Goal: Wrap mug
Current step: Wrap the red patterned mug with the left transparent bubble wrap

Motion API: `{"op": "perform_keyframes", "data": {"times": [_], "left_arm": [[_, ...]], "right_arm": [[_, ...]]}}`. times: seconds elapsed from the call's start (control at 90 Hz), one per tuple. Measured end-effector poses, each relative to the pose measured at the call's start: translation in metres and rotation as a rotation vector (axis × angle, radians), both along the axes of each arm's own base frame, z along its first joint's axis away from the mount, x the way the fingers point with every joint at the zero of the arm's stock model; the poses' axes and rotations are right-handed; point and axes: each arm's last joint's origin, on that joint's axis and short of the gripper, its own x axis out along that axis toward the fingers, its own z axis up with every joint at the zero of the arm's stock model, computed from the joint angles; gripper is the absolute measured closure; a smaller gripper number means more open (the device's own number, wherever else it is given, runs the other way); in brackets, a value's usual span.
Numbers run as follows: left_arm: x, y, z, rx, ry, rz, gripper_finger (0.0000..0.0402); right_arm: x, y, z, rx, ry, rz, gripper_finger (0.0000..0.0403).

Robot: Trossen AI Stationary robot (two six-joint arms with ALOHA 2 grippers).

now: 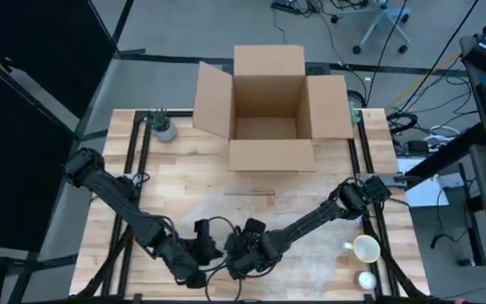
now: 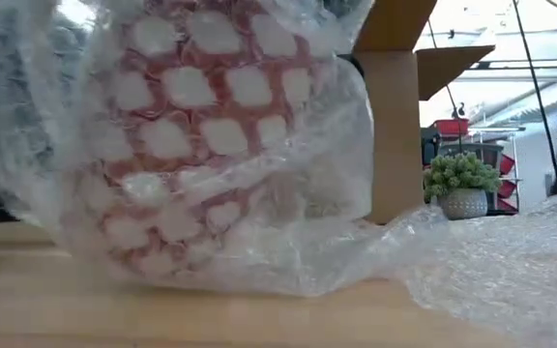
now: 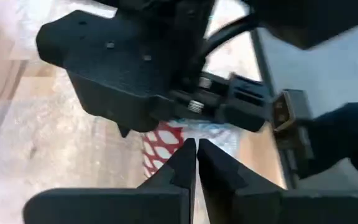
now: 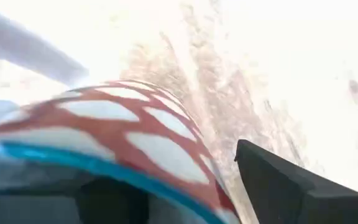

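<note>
Mug (image 2: 201, 135): red with white patches and a blue rim, lying on its side at the near edge of the bench, about the middle, with bubble wrap around it.
Bubble wrap (image 2: 491, 251): clear and crinkly, pulled over the mug and spread out flat over the bench toward the right edge.
Left gripper (image 1: 202, 245): low at the near edge of the bench, just left of the mug. In the left wrist view its fingers (image 3: 179, 165) are pressed together, tips touching, and the mug shows just past the tips. I cannot tell if any wrap is pinched between them.
Right gripper (image 1: 245, 247): low at the near edge, just right of the left gripper and right at the mug. Only one dark finger (image 4: 284, 183) shows beside the mug, so I cannot tell how wide it is.
White mug (image 1: 364, 249): upright near the near right corner of the bench, well apart from both grippers.
Cardboard box (image 1: 268, 105): open, flaps out, at the middle of the far edge.
Small plant (image 1: 164, 127): in a pot near the far left corner.
</note>
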Motion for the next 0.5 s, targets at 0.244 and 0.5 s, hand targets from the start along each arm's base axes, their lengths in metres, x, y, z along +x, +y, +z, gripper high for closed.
{"op": "perform_keyframes", "data": {"times": [0.244, 0.5], "left_arm": [[0.000, -0.005, -0.016, 0.024, 0.029, 0.010, 0.0396], [0.000, -0.006, -0.031, 0.022, 0.033, 0.025, 0.0396]], "right_arm": [[0.003, -0.001, 0.001, 0.000, -0.028, 0.005, 0.0206], [0.006, -0.004, 0.003, -0.017, -0.035, 0.037, 0.0206]]}}
